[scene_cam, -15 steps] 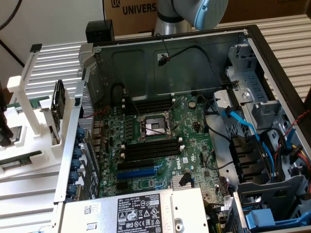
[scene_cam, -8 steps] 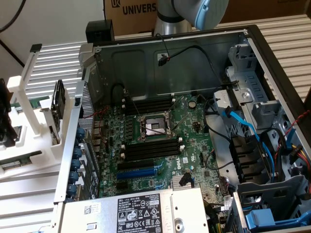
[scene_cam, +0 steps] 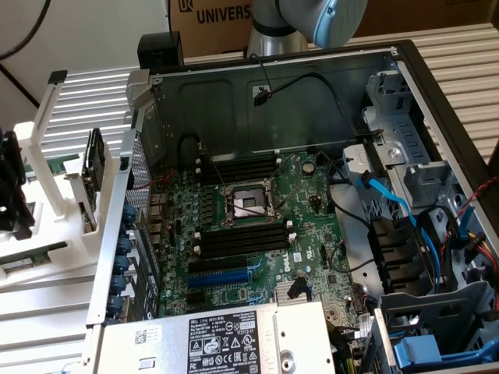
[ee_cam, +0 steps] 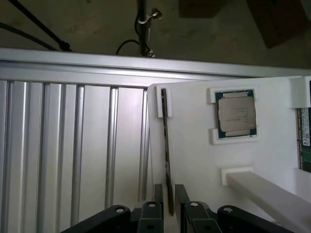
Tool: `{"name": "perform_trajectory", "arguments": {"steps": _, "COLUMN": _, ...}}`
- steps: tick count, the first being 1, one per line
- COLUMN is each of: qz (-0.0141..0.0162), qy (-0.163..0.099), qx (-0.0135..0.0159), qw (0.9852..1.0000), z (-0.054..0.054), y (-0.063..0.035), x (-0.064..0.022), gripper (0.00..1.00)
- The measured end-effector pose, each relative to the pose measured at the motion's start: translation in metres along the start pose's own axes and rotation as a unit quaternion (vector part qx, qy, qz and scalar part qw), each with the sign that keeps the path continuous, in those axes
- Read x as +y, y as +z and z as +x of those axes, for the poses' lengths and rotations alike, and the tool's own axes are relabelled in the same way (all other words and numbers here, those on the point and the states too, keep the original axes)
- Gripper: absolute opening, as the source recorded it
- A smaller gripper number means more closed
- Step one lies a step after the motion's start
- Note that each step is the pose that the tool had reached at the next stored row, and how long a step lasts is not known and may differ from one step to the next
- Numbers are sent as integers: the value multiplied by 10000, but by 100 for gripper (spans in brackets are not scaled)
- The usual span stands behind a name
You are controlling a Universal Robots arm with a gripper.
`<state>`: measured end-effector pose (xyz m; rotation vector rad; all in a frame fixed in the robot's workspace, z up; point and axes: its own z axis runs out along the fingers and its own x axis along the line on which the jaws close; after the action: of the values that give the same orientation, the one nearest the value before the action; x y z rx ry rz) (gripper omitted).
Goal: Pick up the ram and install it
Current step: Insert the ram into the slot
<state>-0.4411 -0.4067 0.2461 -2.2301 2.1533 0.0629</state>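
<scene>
Wrist view showed the gripper [ee_cam: 169, 190] spread, its fingers [ee_cam: 182, 195] straddling the edge-on ram [ee_cam: 166, 145] standing in a white holder [ee_cam: 194, 165].

We saw a green motherboard [scene_cam: 312, 226] with black slots [scene_cam: 242, 240], blue cables [scene_cam: 394, 204] beside that motherboard, a white rack [ee_cam: 194, 160], a silver-topped, green-edged processor [ee_cam: 235, 114], a dark ram [ee_cam: 166, 145] and a ribbed silvery table [ee_cam: 73, 160].

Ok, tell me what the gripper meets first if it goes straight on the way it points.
The ram, most likely: it stands on edge in the white holder, and the open gripper has a finger either side of its near end. Depth is unclear, so the holder could come first.
</scene>
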Motion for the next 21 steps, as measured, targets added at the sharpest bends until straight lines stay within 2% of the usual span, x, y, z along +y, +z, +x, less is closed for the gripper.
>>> {"name": "perform_trajectory", "arguments": {"steps": 2, "qz": 0, "qy": -1, "qx": 5, "qw": 10000, "z": -16, "y": 8, "x": -1, "gripper": 24}}
{"name": "perform_trajectory", "arguments": {"steps": 3, "qz": -1, "qy": -2, "qx": 22, "qw": 10000, "z": -40, "y": 21, "x": -2, "gripper": 24}}
{"name": "perform_trajectory", "arguments": {"steps": 6, "qz": 0, "qy": -5, "qx": 46, "qw": 10000, "z": -58, "y": 35, "x": -2, "gripper": 24}}
{"name": "perform_trajectory", "arguments": {"steps": 10, "qz": -1, "qy": -18, "qx": 49, "qw": 10000, "z": -58, "y": 44, "x": 3, "gripper": 24}}
{"name": "perform_trajectory", "arguments": {"steps": 21, "qz": 23, "qy": -83, "qx": 49, "qw": 10000, "z": -49, "y": 189, "x": 13, "gripper": 24}}
